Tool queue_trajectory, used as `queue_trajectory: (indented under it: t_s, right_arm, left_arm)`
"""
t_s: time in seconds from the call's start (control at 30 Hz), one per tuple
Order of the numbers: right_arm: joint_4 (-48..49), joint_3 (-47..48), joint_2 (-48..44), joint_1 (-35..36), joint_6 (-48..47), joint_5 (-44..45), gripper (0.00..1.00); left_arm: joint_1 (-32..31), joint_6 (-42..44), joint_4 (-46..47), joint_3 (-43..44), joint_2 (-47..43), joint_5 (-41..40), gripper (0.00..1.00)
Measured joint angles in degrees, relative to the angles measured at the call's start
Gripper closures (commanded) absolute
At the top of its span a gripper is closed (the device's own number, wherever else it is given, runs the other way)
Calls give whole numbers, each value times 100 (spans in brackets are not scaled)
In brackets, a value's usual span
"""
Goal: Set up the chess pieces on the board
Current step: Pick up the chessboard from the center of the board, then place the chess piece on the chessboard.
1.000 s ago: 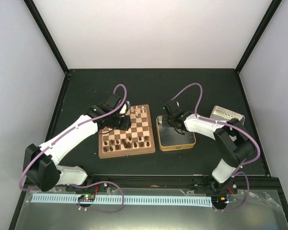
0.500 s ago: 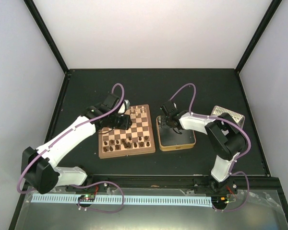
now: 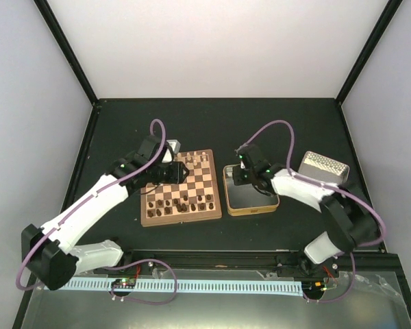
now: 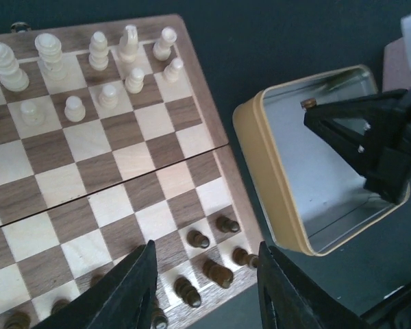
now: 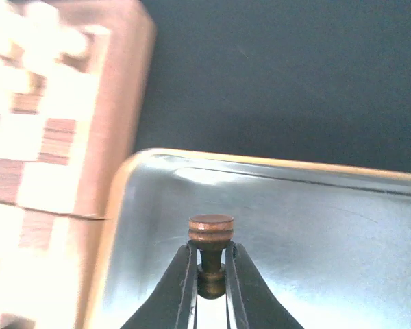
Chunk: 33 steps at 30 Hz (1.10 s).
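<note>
The board point(image 3: 181, 220) lies left of centre, with dark brown chess pieces point(image 4: 219, 274) along its near rows and pale ones point(image 4: 99, 51) along the far rows. Hovering over the middle of the board's far half is my left gripper point(image 4: 205, 245), open, with nothing between its fingers. My right gripper point(image 5: 211, 250) is shut on one dark chess piece point(image 5: 211, 233), pinching its thin stem with the round base pointing away. That piece hangs inside the open metal tin point(image 5: 315, 226), near the tin's far left corner. From above, the right gripper point(image 3: 245, 175) sits over the tin point(image 3: 250, 199).
The tin point(image 4: 260, 164) stands right beside the board's right edge on the dark table. Its silver lid point(image 3: 323, 166) lies further right. Pale walls close in the table on three sides.
The right gripper has shut on the dark piece in the tin. The left arm has drawn back a little over the board, its jaws slightly wider.
</note>
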Motion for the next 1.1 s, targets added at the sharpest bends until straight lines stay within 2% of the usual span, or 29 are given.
queue_trajectory:
  t_s: [0.2, 0.4, 0.63, 0.7, 1.0, 1.1]
  right_arm:
    - [719, -520, -1388, 0, -404, -1150, 99]
    - [1615, -1014, -2083, 63, -776, -2531, 98]
    - [2243, -1040, -2345, 286, -1147, -3794, 97]
    - [2269, -960, -2343, 376, -1250, -4000, 97]
    - [2304, -673, -2267, 564, -1504, -4291, 97]
    - [2304, -671, -2247, 564, -1517, -4295, 97]
  left_arm:
    - [122, -365, 791, -527, -636, 439, 39]
    - [195, -732, 1764, -874, -966, 1338, 21]
    - [197, -1056, 2411, -903, -909, 2378, 20]
    - [197, -1165, 2527, -903, -809, 2629, 23]
    - [197, -1521, 2758, -903, -522, 3276, 61]
    - [197, -1558, 2787, -903, -520, 3370, 71]
